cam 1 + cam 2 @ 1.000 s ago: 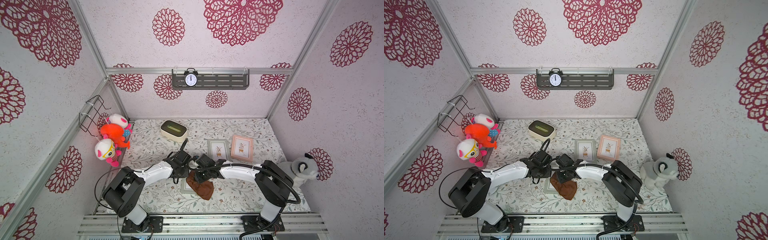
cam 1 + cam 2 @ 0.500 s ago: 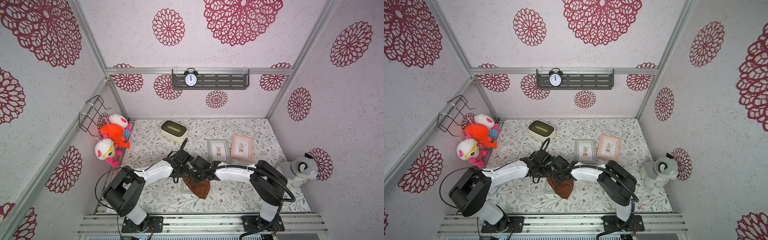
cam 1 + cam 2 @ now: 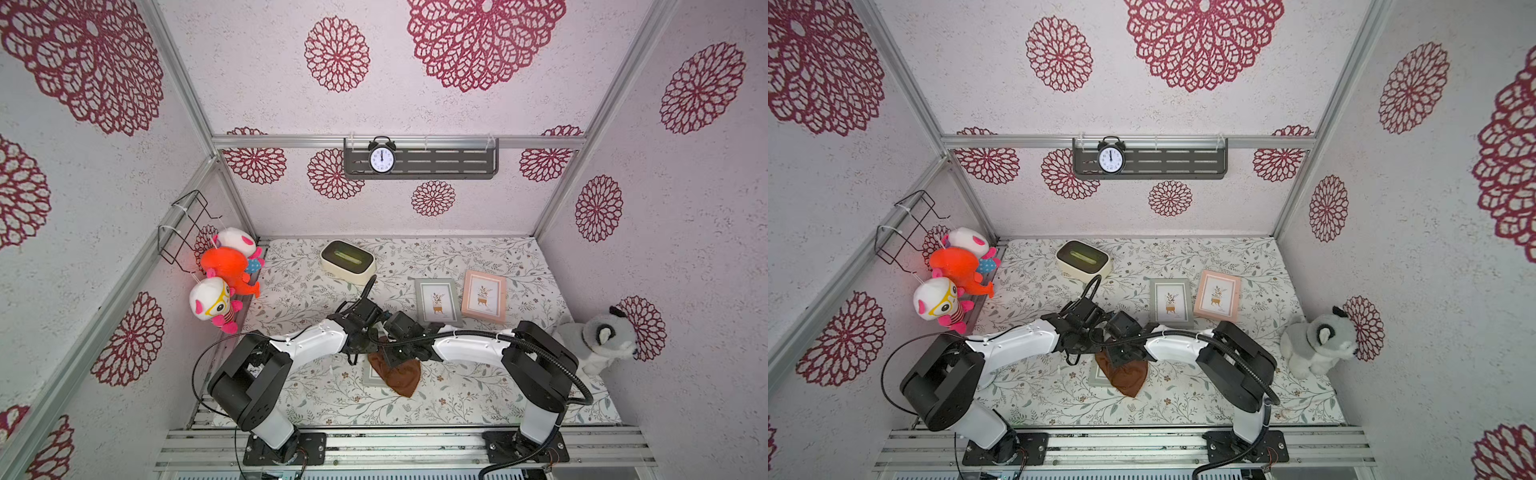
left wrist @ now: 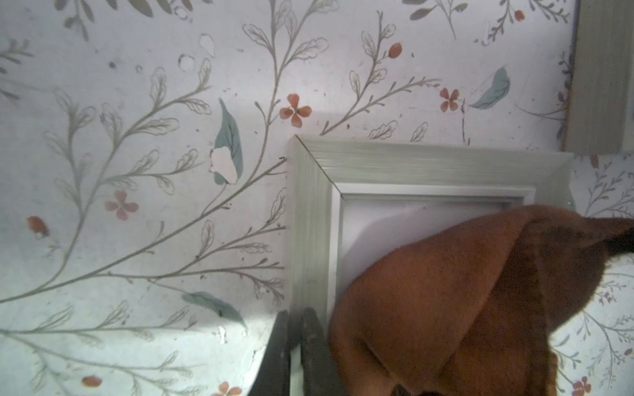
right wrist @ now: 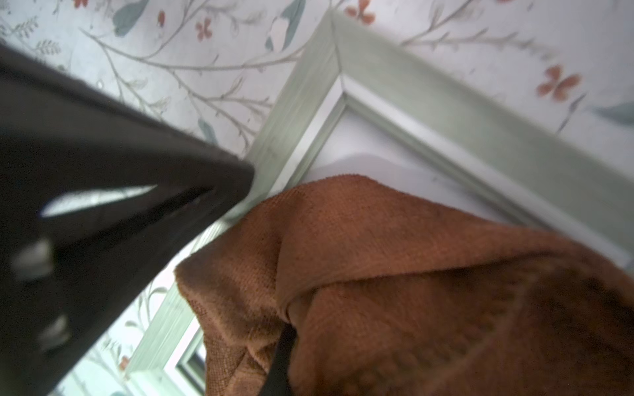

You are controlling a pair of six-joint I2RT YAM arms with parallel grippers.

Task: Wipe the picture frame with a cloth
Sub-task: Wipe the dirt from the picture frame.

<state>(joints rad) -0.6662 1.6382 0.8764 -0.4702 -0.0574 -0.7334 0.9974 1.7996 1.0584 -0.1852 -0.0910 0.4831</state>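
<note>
A grey-green picture frame [image 3: 371, 375] lies flat near the table's front, mostly under the rust-brown cloth [image 3: 400, 373]. In the left wrist view my left gripper [image 4: 295, 320] is shut on the picture frame [image 4: 411, 161] at one side edge, right beside the cloth [image 4: 463, 291]. From the right, my right gripper [image 3: 395, 353] is shut on the cloth. In the right wrist view the cloth [image 5: 411, 274] is bunched around one dark finger [image 5: 282, 356] and rests on the glass of the picture frame [image 5: 446, 113]. Both top views show the two grippers almost touching.
A second grey-green frame [image 3: 437, 301] and a pink frame [image 3: 484, 296] lie behind the arms. A cream tissue box [image 3: 348, 262] sits at the back. Plush toys [image 3: 224, 270] hang on the left wall; a grey plush animal [image 3: 598, 340] sits at the right.
My right gripper has slid the cloth a little to the left over the frame, toward my left gripper. My left gripper has stayed on the frame's edge.
</note>
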